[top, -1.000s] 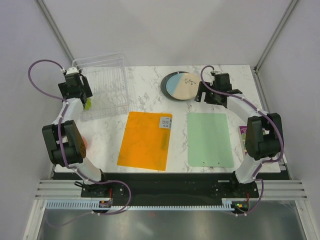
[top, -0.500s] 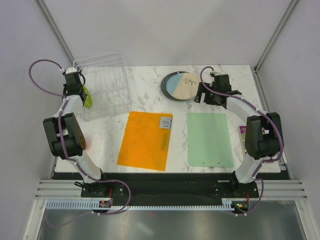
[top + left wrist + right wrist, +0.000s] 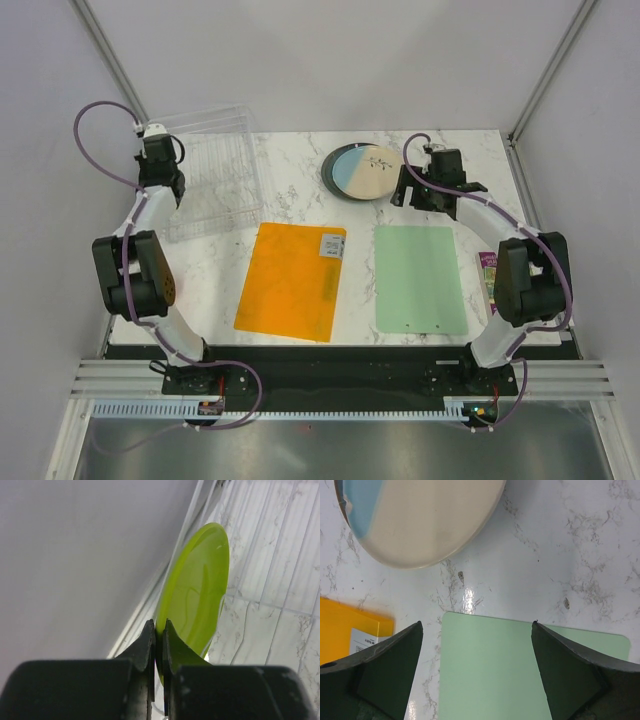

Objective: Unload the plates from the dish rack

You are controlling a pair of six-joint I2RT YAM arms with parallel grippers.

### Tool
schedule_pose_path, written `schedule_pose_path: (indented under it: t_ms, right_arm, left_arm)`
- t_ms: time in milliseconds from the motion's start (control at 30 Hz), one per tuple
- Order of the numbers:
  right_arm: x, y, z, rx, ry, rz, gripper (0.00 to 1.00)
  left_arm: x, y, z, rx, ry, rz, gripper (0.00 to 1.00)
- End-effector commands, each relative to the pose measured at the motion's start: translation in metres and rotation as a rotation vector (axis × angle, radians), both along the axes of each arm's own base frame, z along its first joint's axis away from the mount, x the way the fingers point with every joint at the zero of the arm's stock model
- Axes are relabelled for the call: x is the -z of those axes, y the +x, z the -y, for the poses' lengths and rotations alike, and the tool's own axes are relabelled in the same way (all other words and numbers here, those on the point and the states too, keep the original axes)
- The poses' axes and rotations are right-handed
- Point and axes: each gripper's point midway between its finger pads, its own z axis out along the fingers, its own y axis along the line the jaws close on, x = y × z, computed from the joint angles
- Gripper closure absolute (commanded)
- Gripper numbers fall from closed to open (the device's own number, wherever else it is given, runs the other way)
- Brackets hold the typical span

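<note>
The table [image 3: 300,195] has a white marble-pattern top with grey veins, and it stands in a booth of plain pale grey walls [image 3: 320,60] with slanting metal posts [image 3: 110,60] at the back corners. A black base plate [image 3: 330,370] and a ribbed metal rail run along the near edge. A clear dish rack [image 3: 215,175] with raised sides sits at the back left corner of the top. At its left side, next to the wall, the left gripper [image 3: 159,630] has its jaws nearly closed, pinching the rim of a lime green plate [image 3: 197,590]. That plate stands on edge over the ribbed floor of the rack, but whether its lower rim touches the rack cannot be told. Near the back centre lies a stack of plates [image 3: 360,171], the top one cream and pale blue with darker rims showing beneath it. The right gripper [image 3: 476,630] hangs just beside this stack with its jaws spread wide and nothing between them, above the bare marble and the far edge of a green mat [image 3: 420,278]. An orange mat [image 3: 292,280] lies flat to the left of the green one, apart from it. A white label [image 3: 332,245] with dark print sits at its far right corner, but the writing is too small to read. A small packet [image 3: 488,265] with purple print lies at the right edge of the table, and its lettering is also unreadable.
</note>
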Motion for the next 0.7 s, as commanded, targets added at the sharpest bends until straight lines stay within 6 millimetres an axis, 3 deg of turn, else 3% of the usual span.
schedule_pose_path:
  t_ms: [0,33,167,200,233,267,300,367,400,467,500,533,567,667]
  right_arm:
    - [-0.04,0.001,0.01,0.033,-0.022,0.096,0.04]
    - [-0.042,-0.002,0.01,0.033,-0.026,0.091,0.04]
    - [-0.066,-0.006,0.01,0.036,-0.009,0.13,0.04]
    - [-0.078,-0.008,0.007,0.03,0.005,0.156,0.04]
    - [-0.085,-0.01,0.004,0.021,0.017,0.169,0.04]
    - [-0.096,-0.011,-0.001,0.002,0.041,0.189,0.04]
    - [-0.106,-0.012,-0.005,-0.016,0.056,0.211,0.04]
    - [-0.122,-0.015,-0.019,-0.055,0.101,0.233,0.04]
    - [-0.129,-0.019,-0.028,-0.091,0.132,0.241,0.04]
    - [-0.14,-0.023,-0.047,-0.146,0.187,0.265,0.04]
    - [-0.149,-0.029,-0.057,-0.159,0.252,0.271,0.04]
    - [-0.164,-0.029,-0.069,-0.186,0.298,0.334,0.04]
    - [-0.16,-0.034,-0.076,-0.196,0.338,0.328,0.04]
    - [-0.184,-0.046,-0.104,-0.25,0.469,0.385,0.05]
  left_arm:
    - [-0.152,0.003,0.012,-0.021,0.261,0.27,0.98]
    - [-0.171,-0.001,0.016,-0.017,0.291,0.304,0.98]
    - [-0.202,-0.022,0.036,0.0,0.337,0.322,0.98]
    - [-0.204,-0.022,0.057,0.048,0.305,0.347,0.98]
    - [-0.219,-0.034,0.066,0.079,0.267,0.394,0.98]
    - [-0.204,-0.041,0.079,0.145,0.214,0.333,0.98]
    - [-0.202,-0.037,0.104,0.253,0.075,0.391,0.98]
    - [-0.208,-0.057,0.133,0.379,-0.053,0.444,0.98]
    - [-0.204,-0.062,0.161,0.475,-0.204,0.47,0.98]
    - [-0.201,-0.078,0.186,0.565,-0.333,0.493,0.98]
    - [-0.199,-0.083,0.211,0.65,-0.456,0.496,0.98]
    - [-0.196,-0.087,0.222,0.683,-0.513,0.491,0.98]
    - [-0.186,-0.091,0.23,0.703,-0.569,0.474,0.98]
    - [-0.178,-0.099,0.257,0.802,-0.705,0.463,0.98]
